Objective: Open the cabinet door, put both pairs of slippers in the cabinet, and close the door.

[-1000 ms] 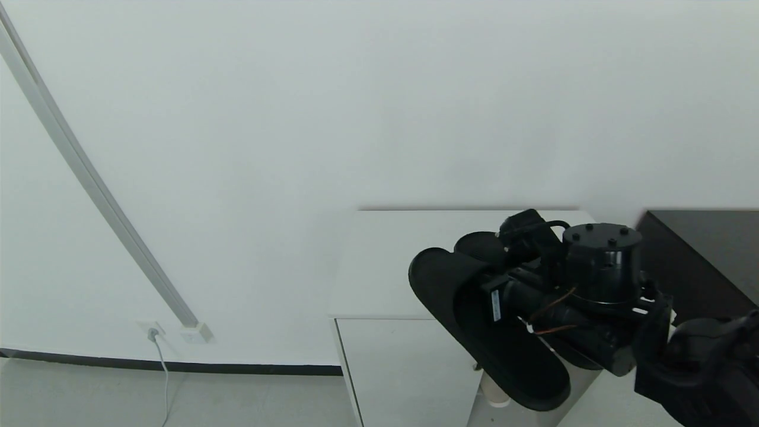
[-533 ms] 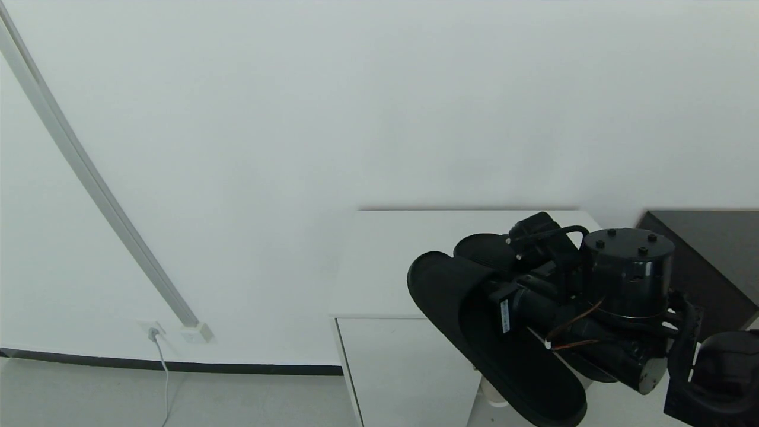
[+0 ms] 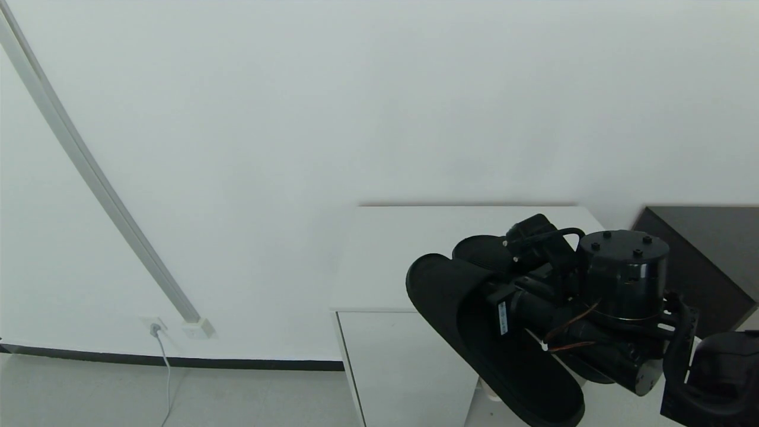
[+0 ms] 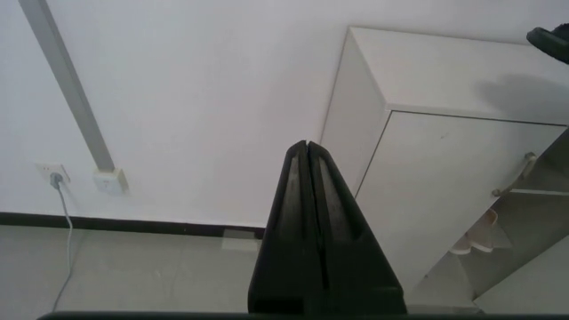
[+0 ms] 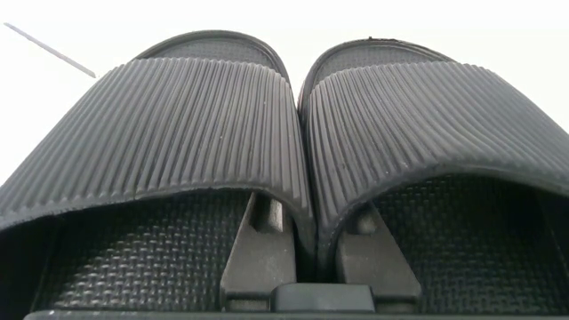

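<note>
**Black pair aloft at cabinet: grip and clearance are the risks**

R claw [image 5: 311, 222] has one finger under each strap, pinching the two straps [image 5: 204, 124] together. That's its whole hold on the slippers [image 3: 474, 314]. The pair hangs tilted in front of the cabinet [image 3: 415, 255], toes up by the top edge, heels low over the door [image 3: 403, 367].

- Left door looks shut, cabinet open to its right.
- Pale thing [image 4: 480, 233] sits low inside, poss. the other pair; can't tell.
- L claw [image 4: 307, 151] is pressed shut, empty, well off to the cabinet's left.

Risks, my read:
- Pinch is on soft straps only, so a jolt or quick swing could let one slipper slide out.
- Long soles may snag the door edge or shelf lip on entry.
- Gap may be too narrow.
</note>
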Motion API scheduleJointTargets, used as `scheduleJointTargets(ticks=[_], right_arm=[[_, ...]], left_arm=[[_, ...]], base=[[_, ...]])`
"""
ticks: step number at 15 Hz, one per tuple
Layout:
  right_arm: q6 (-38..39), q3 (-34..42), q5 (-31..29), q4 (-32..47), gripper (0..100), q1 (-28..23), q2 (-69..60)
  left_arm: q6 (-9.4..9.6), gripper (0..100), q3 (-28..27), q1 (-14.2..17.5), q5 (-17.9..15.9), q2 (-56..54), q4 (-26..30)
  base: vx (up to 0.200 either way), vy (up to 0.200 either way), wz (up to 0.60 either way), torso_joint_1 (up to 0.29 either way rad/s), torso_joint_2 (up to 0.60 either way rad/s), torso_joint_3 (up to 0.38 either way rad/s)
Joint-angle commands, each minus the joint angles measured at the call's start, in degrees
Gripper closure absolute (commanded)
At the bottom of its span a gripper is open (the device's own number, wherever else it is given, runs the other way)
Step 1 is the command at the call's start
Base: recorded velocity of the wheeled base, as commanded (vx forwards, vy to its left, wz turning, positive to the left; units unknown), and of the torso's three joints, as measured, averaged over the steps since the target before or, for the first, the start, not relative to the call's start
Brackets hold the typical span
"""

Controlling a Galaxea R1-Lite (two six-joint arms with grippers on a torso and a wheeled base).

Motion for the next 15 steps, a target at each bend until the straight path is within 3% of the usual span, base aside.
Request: scheduleJointTargets(ticks=[1,9,15], right_arm=[[-0.02,-0.01,0.17,-0.03,100,0.18,0.47],[0.07,0.43,0.17,-0.11,100,0.44,0.91],[0.16,0.7,0.34,-0.11,100,0.97,0.91]], left_arm=[[-0.06,100,-0.01,0.01,0.11,0.08,-0.01],[-0.06,100,-0.01,0.01,0.11,0.08,-0.01],[-0.15,100,-0.01,0.01,0.19,0.08,-0.01]], base=[[-0.2,0.0,0.0,0.002,0.0,0.002],[-0.2,0.0,0.0,0.0,0.0,0.005],[0.0,0.0,0.0,0.0,0.0,0.0]])
